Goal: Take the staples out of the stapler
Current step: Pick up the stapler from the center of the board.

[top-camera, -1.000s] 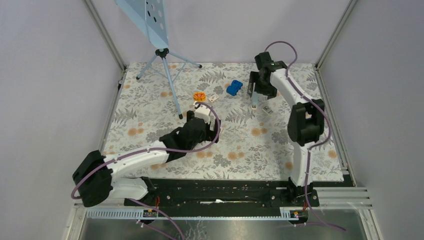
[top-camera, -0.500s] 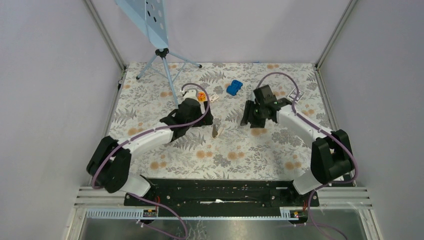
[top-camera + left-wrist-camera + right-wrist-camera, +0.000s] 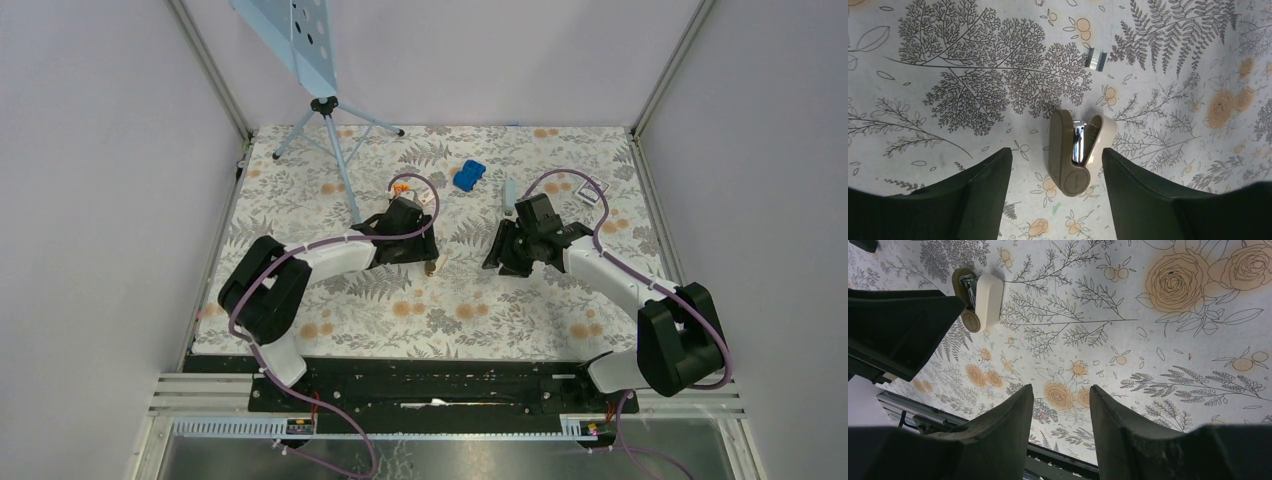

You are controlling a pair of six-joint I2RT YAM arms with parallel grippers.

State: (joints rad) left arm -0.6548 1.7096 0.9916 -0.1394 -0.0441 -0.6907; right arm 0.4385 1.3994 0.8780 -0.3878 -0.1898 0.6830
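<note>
One stapler [image 3: 1075, 152] lay open on the table [image 3: 948, 60] between the wide-spread left fingers [image 3: 983, 190]; one staples strip [image 3: 1096, 58] lay beyond it. Right fingers [image 3: 998, 440] stood narrow, empty. One blue object [image 3: 467, 176] and one tripod [image 3: 330, 150] stood farther back.

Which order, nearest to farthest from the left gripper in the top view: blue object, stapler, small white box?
From the left gripper:
1. Stapler, right at its fingertips.
2. Blue object, farther back, slightly to the right.
3. Small white box, far off to the right, near the back.
</note>
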